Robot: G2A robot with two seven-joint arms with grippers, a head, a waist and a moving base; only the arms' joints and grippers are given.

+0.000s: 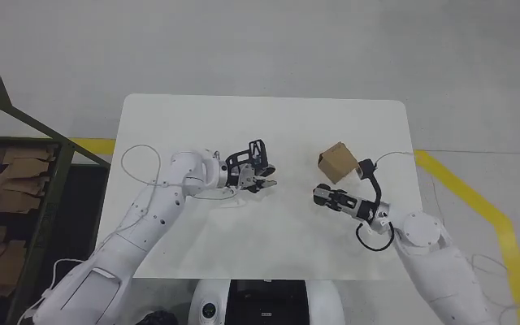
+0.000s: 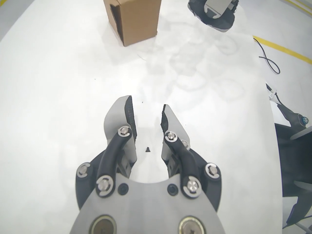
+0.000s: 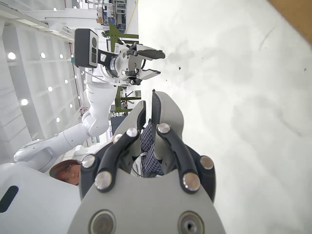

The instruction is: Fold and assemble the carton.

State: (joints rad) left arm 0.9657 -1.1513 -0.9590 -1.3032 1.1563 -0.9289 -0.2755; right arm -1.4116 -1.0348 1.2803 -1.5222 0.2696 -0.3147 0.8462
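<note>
Seen from above, the brown carton stands boxed up on the white table, toward the right arm's side. The right gripper sits just beside it and the left gripper well apart, but on the move.

The left wrist camera faces the upright carton across the tabletop. One side flap gapes darkly, and the left gripper's fingers are spread, holding nothing.

The right wrist camera shows its own fingers pressed nearly together on nothing, with the carton's edge close by.
</note>
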